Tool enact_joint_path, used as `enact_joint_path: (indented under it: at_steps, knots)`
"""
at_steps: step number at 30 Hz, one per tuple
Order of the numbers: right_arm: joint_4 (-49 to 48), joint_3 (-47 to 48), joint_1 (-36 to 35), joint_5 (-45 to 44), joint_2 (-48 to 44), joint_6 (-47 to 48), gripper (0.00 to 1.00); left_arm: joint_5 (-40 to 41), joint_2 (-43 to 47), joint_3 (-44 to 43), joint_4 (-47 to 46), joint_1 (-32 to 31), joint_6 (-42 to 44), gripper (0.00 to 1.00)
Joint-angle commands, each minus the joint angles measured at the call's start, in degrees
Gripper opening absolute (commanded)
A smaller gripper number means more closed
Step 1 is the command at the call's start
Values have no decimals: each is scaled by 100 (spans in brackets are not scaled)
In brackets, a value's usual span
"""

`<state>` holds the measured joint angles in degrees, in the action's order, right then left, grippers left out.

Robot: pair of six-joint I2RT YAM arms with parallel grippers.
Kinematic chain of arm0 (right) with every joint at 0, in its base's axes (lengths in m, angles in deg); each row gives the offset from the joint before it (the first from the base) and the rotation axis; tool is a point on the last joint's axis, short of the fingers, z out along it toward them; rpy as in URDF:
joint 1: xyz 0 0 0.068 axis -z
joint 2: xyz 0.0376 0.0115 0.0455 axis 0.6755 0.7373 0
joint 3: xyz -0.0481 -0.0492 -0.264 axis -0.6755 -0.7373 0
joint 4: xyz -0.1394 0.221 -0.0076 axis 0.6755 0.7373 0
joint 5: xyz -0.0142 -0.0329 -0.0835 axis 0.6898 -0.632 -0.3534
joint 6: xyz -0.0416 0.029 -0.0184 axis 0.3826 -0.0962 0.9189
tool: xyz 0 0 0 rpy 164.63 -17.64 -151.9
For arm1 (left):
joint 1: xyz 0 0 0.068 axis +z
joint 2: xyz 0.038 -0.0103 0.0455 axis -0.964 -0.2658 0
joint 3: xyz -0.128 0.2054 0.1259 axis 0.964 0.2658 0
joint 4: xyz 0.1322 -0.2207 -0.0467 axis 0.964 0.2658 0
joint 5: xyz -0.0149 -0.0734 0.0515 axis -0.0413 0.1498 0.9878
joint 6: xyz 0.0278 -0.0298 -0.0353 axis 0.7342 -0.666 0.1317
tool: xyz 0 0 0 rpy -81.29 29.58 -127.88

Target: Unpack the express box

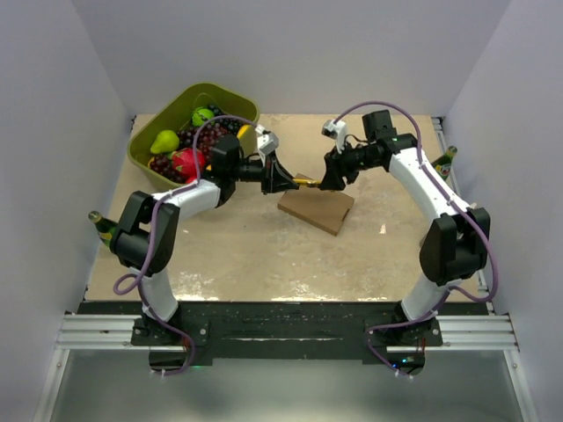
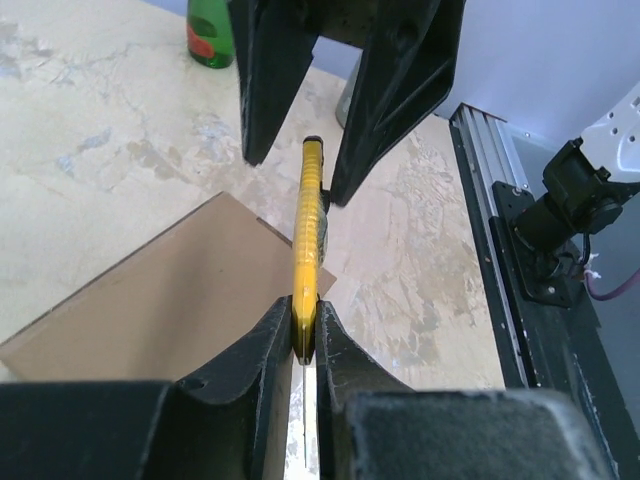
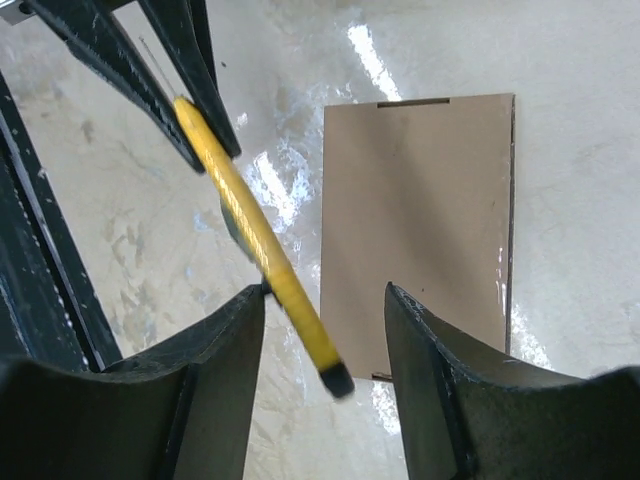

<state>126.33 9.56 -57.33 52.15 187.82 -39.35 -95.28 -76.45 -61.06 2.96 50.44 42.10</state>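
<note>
**Cutter hanging between both grippers, box lying flat underneath**

From the top view, the express box (image 1: 317,209) lies flat about mid-table (image 1: 246,255), and it looks closed. The two arms meet just over its far edge. The left gripper (image 1: 290,180) and right gripper (image 1: 327,180) point at each other with a yellow cutter (image 1: 306,183) bridging the gap. From up there you honestly can't tell which one has hold of it.

The wrist cams sort that out. In the left wrist view, the left fingers (image 2: 275,345) are pressed together on the near end of the cutter, pinching it edge-on. The right pair straddles the far end with daylight on both sides.

The right wrist view agrees: the right fingers (image 3: 225,350) are spread wide and the cutter slants through the gap. It runs right beside one finger and well clear of the other, and I can't tell if it touches. This view also looks straight down on the box lid, where a thin slot shows along one short edge.

Only the top view shows the olive-green tub (image 1: 189,123) of fruit in the far left corner. It also shows a bottle (image 1: 104,226) at the left table edge and a green bottle (image 1: 444,163) at the right edge.
</note>
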Motion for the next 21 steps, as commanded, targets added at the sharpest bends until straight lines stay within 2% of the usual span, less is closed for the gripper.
enact_joint_path:
  at_steps: [1, 11, 21]
  knots:
    - [-561, -73, 24, 682, -233, -401, 54, -340, 393, 243, -342, 164, -362, 0]
    - [-755, -126, 24, 621, -118, -569, 53, -375, 552, 384, -263, 199, -265, 0]
    - [-825, -91, 24, 779, -109, -640, 53, -832, 605, 296, -1, 419, -160, 0]
